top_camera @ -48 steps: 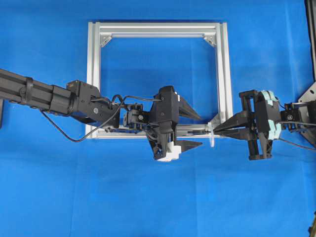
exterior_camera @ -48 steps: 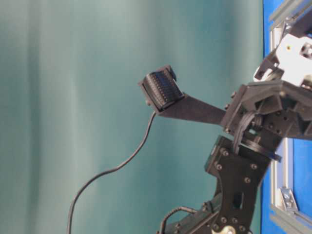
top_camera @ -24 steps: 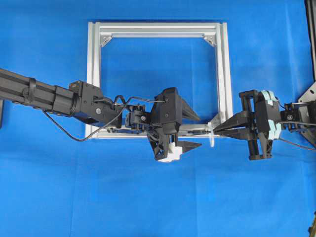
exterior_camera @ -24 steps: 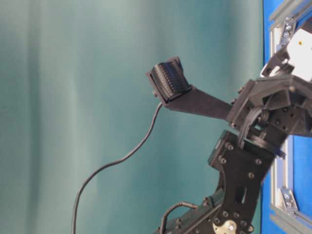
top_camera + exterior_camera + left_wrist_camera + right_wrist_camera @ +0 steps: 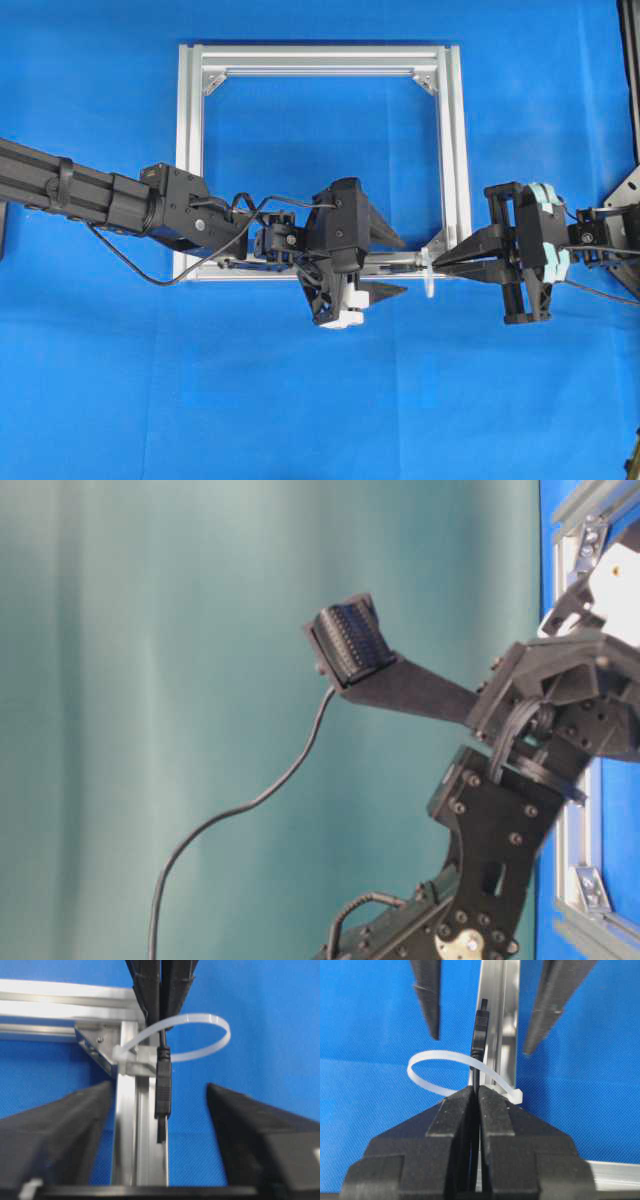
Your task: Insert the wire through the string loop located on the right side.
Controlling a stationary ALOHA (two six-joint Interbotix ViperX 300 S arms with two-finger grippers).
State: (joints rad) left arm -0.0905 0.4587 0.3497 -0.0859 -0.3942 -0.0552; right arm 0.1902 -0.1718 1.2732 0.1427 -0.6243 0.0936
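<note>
The left claw (image 5: pixel 385 265) has narrowed yet grips nothing; the right claw (image 5: pixel 476 1105) pinches the wire (image 5: pixel 480 1030), light and limp, through the loop (image 5: pixel 447 1072). Take its stiff plug.

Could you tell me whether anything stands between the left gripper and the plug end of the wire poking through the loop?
Nothing visible does. The wire, pinched by the right gripper, has its plug through the string loop, hanging free between the left gripper's parted jaws, beside the frame.

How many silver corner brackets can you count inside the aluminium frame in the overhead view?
3: top-left corner bracket, top-right corner bracket and bottom-right corner bracket. The left arm may hide a fourth.
</note>
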